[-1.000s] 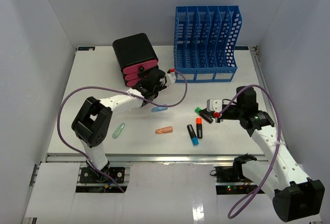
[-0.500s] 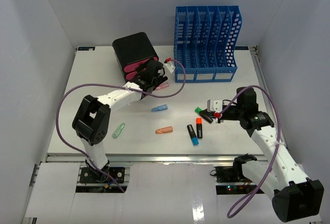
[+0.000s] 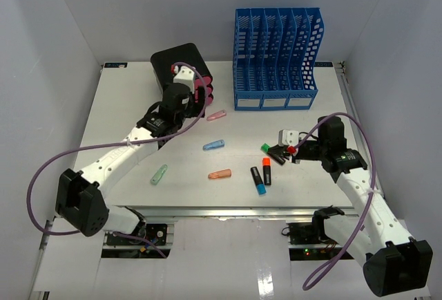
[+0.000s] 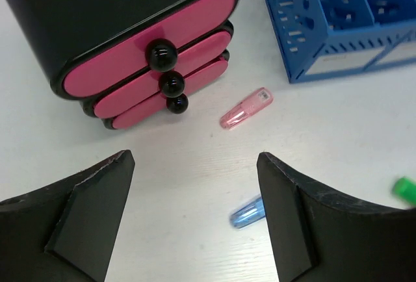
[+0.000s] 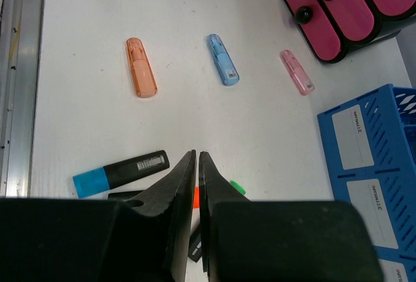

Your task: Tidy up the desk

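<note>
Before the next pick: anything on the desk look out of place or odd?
Nothing damaged or spilled. Small sticks and markers lie scattered at mixed angles on the desk; drawers shut, rack upright.

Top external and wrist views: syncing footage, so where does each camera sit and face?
Top external: above and behind the bases, looking down on the desk; left arm and right arm show.
Left wrist: on the left arm, looking down past the open left gripper at the drawer box.
Right wrist: on the right arm, looking down past the shut right gripper at the blue marker.
Shared: all show the pink capsule.
</note>
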